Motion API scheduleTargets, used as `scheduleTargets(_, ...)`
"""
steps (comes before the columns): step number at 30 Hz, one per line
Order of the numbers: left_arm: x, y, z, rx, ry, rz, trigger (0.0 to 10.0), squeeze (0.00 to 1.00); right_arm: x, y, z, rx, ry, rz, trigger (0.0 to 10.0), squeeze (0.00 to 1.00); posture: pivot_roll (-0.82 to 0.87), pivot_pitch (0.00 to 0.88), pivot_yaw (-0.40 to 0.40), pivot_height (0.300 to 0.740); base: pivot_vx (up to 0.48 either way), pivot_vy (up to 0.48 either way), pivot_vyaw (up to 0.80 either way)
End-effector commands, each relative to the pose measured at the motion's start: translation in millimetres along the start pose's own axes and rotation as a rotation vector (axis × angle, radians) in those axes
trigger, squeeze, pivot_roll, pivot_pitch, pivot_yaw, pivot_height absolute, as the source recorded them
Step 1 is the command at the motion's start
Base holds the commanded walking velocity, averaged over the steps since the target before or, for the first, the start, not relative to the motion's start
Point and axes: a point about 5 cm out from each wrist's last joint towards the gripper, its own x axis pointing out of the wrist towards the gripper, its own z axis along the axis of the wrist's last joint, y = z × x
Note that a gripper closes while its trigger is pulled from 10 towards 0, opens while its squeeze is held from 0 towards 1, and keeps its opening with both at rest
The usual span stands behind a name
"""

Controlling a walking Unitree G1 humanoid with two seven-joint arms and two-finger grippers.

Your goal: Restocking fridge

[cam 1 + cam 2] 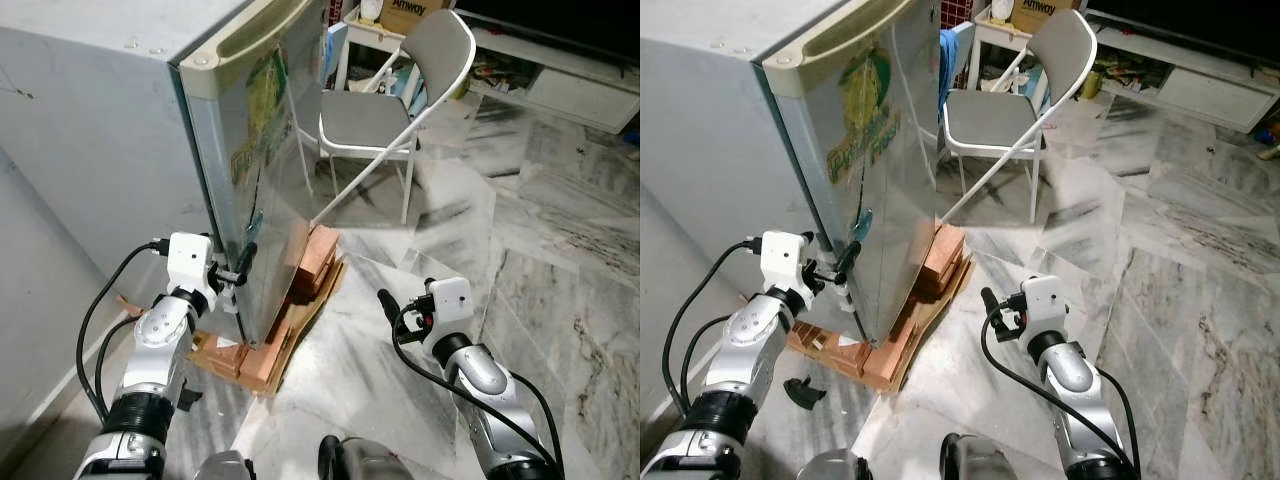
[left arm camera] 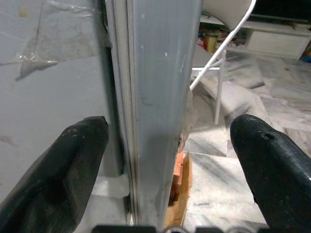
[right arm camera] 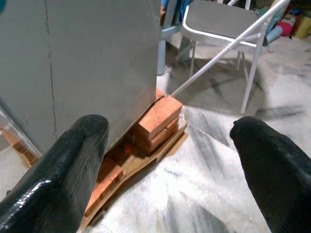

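A small grey fridge stands on bricks and cardboard, its stickered door facing right with a cream handle along the top. My left gripper is open at the door's lower near edge. In the left wrist view the door edge runs between the two spread fingers. My right gripper is open and empty, held low over the marble floor in front of the door, apart from it. The right wrist view looks at the door's bottom corner and the bricks.
A grey folding chair stands close beyond the fridge door. Behind it are a white side table and a low TV stand. A grey wall is on my left. A small black object lies on the floor by my left arm.
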Motion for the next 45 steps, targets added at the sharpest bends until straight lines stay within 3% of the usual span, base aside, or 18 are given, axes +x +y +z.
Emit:
scheduleTargets(1,3.3,0.2,1.6,0.014,-0.003,0.003,10.0,0.0,-3.4,-4.7,1.3,-0.003,0.001,-0.016,10.0,0.0,0.0,0.075,-0.06,0.74,0.0,0.0,0.0)
scheduleTargets(9,24.5,1.9,15.4,0.023,-0.007,0.035,10.0,0.0,-11.4,-9.2,1.9,-0.002,-0.008,-0.044,10.0,0.0,-0.03,0.077,-0.046,0.74,0.0,0.0,0.0)
scheduleTargets(14,36.0,-9.9,25.1,0.038,-0.034,-0.021,10.0,0.0,-15.8,-10.1,0.3,-0.001,-0.006,-0.054,10.0,0.0,-0.03,0.077,-0.04,0.74,0.0,0.0,0.0)
scheduleTargets(18,45.8,-42.9,36.1,0.08,-0.081,-0.174,10.0,0.0,-18.6,-10.8,-1.7,-0.002,0.005,-0.061,10.0,0.0,-0.04,0.075,-0.038,0.74,0.0,0.0,0.0)
scheduleTargets(32,62.8,-114.1,65.9,0.098,-0.169,-0.437,10.0,0.0,-16.8,-10.5,-5.0,0.007,0.035,-0.071,10.0,0.0,-0.04,0.064,-0.032,0.74,0.0,0.0,0.0)
scheduleTargets(36,56.8,-179.6,97.9,0.085,-0.286,-0.698,10.0,0.0,-18.8,-13.4,-12.5,0.003,0.078,-0.078,10.0,0.0,-0.03,0.058,-0.032,0.74,0.0,0.0,0.0)
scheduleTargets(38,40.4,-226.9,121.2,0.088,-0.386,-0.884,10.0,0.0,-19.9,-15.0,-18.0,0.016,0.105,-0.094,10.0,0.0,-0.04,0.054,-0.03,0.74,0.0,0.0,0.0)
scheduleTargets(39,35.2,-238.4,126.5,0.078,-0.407,-0.929,10.0,0.0,-20.0,-15.1,-18.7,0.022,0.108,-0.098,10.0,0.0,-0.04,0.054,-0.03,0.74,0.0,0.0,0.0)
scheduleTargets(40,35.2,-238.4,126.5,0.078,-0.407,-0.929,10.0,0.0,-20.0,-15.1,-18.7,0.022,0.108,-0.098,10.0,0.0,-0.04,0.054,-0.03,0.74,0.0,0.0,0.0)
scheduleTargets(41,26.9,-257.6,134.7,0.058,-0.435,-0.999,10.0,0.0,-19.2,-15.1,-18.9,0.03,0.11,-0.102,10.0,0.0,-0.04,0.05,-0.026,0.74,0.0,0.0,0.0)
scheduleTargets(43,25.9,-263.9,136.1,0.059,-0.442,-1.014,10.0,0.0,-18.2,-15.0,-18.4,0.03,0.108,-0.104,10.0,0.0,-0.05,0.048,-0.024,0.74,0.0,0.0,0.0)
scheduleTargets(45,33.4,-252.2,127.8,0.097,-0.424,-0.961,10.0,0.0,-17.7,-15.2,-18.2,0.032,0.106,-0.106,10.0,0.0,-0.05,0.047,-0.022,0.74,0.0,0.0,0.0)
